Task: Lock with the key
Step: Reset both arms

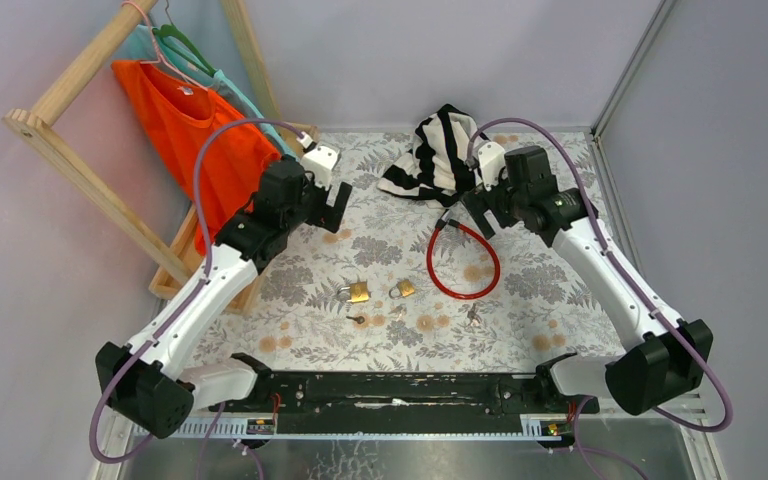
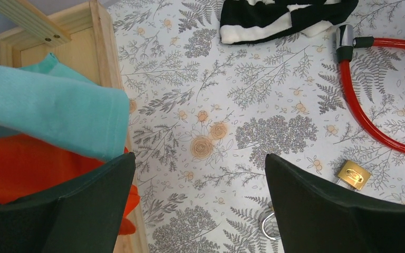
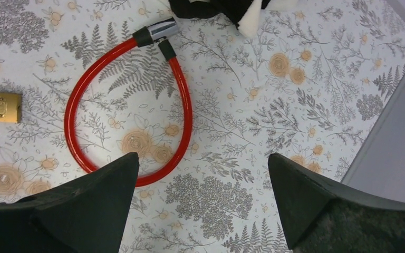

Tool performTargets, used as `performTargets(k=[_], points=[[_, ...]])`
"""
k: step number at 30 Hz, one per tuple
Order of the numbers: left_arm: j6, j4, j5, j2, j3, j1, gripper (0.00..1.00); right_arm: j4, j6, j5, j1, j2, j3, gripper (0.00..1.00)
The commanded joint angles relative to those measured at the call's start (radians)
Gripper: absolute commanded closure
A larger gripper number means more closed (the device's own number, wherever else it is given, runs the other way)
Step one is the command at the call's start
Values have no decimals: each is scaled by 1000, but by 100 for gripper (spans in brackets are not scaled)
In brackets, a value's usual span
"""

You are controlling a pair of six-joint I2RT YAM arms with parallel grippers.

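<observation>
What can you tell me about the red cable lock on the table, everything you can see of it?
The red cable lock is a glossy, plastic-coated cable forming a flat loop on the floral tablecloth. Both ends, in black collars, meet at a silver metal head lying close beside the striped cloth. The open right claw hangs above it, not touching.

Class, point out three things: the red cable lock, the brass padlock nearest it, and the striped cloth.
red cable lock (image 3: 163,29), right wrist view, on its metal barrel.
brass padlock (image 3: 2,107), right wrist view, on its body.
striped cloth (image 1: 438,150), top view, on its middle.
</observation>
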Motion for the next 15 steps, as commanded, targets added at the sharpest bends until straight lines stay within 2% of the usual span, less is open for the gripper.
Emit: performTargets(k=[1, 4, 6, 12, 15], points=[[-13, 232, 6, -55, -100, 7, 0, 92, 20, 61, -19, -10, 16, 1], [-41, 318, -11, -65, -147, 7, 0, 108, 43, 47, -20, -2, 23, 1], [-22, 314, 21, -64, -148, 7, 0, 150, 52, 56, -20, -8, 1, 1], [-28, 327, 19, -93, -182, 7, 0, 354, 75, 33, -19, -125, -234, 1], [23, 343, 32, -131, -235, 8, 0, 423, 124, -6, -20, -171, -330, 1]])
